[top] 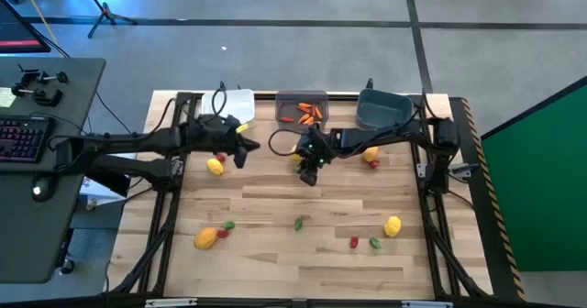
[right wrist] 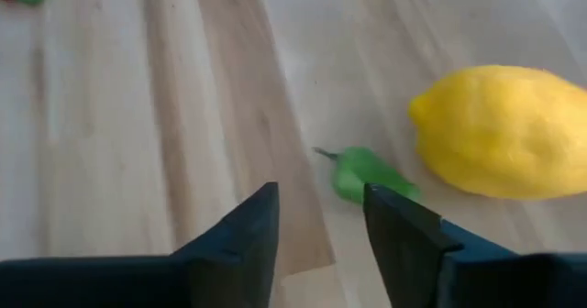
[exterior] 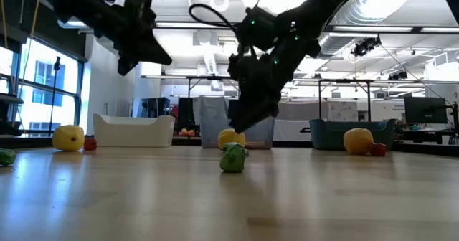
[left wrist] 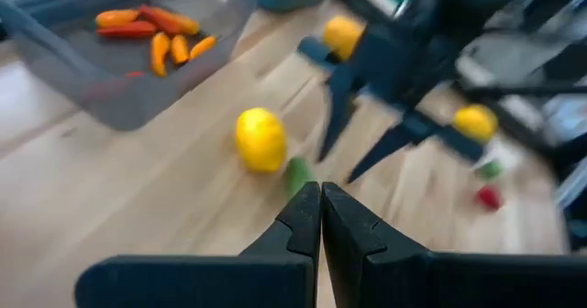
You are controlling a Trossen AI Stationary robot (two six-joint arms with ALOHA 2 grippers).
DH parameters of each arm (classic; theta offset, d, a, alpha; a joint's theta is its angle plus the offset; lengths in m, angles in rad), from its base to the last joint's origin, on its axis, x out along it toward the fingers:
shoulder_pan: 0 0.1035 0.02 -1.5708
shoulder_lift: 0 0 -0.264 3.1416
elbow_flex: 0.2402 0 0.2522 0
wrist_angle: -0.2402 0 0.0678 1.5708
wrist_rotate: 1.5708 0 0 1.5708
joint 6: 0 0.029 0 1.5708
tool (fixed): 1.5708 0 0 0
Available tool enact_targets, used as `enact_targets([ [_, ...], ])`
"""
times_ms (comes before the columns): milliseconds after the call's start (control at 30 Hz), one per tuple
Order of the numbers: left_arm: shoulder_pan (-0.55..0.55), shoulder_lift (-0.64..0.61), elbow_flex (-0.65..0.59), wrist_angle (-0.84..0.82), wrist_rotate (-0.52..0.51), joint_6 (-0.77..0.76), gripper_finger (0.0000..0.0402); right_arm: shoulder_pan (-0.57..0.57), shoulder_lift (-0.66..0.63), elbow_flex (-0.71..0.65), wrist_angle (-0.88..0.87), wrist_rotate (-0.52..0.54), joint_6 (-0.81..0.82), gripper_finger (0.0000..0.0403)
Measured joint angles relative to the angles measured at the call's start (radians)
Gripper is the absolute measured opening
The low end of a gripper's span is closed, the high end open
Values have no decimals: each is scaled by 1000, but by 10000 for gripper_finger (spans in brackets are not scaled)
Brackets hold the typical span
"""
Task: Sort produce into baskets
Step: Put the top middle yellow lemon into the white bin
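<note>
My right gripper [top: 309, 173] is open and empty, hovering just above the table in front of the grey bin [top: 302, 108]. In its wrist view its fingers [right wrist: 321, 212] stand just short of a small green chili piece [right wrist: 365, 172] that lies on the wood beside a yellow lemon [right wrist: 504, 129]. My left gripper [top: 241, 153] is shut and empty, raised above the table [exterior: 143, 47], pointing toward the same lemon [left wrist: 260, 139]. The grey bin holds several orange carrot shapes [left wrist: 156, 35]. The white bin [top: 231, 104] and the teal bin [top: 381, 112] stand on either side of it.
Loose produce lies about the table: a lemon [top: 215, 167] with a red bit under the left arm, a yellow fruit [top: 371, 154] under the right arm, another [top: 393, 225], an orange-yellow one [top: 206, 238], and small green [top: 299, 222] and red [top: 354, 242] bits near the front.
</note>
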Motion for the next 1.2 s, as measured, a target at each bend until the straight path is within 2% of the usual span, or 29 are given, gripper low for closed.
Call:
enact_targets([
  [100, -13, -15, -49, 67, 2, -40, 0, 11, 4, 0, 3, 37, -35, 167],
  [267, -21, -15, -75, 57, 2, -42, 0, 24, -14, 4, 0, 118, -198, 182],
  [400, -21, -15, -76, 55, 2, -42, 2, 12, -19, 92, -127, 176, -360, 199],
  [500, -21, -15, -76, 53, 2, -41, 7, -5, -12, 166, -179, 196, -457, 227],
  [667, -22, -15, -76, 40, 2, -42, 17, -42, -4, 217, -247, 195, -590, 286],
  [767, -22, -15, -76, 24, 2, -40, 23, -67, 12, 213, -277, 177, -704, 307],
  [967, -21, -15, -76, 24, 26, -22, 32, -103, 56, 205, -262, 98, -976, 314],
  [1200, -22, -15, -76, 8, 75, -23, 40, -130, 145, 233, -240, 72, -1058, 314],
])
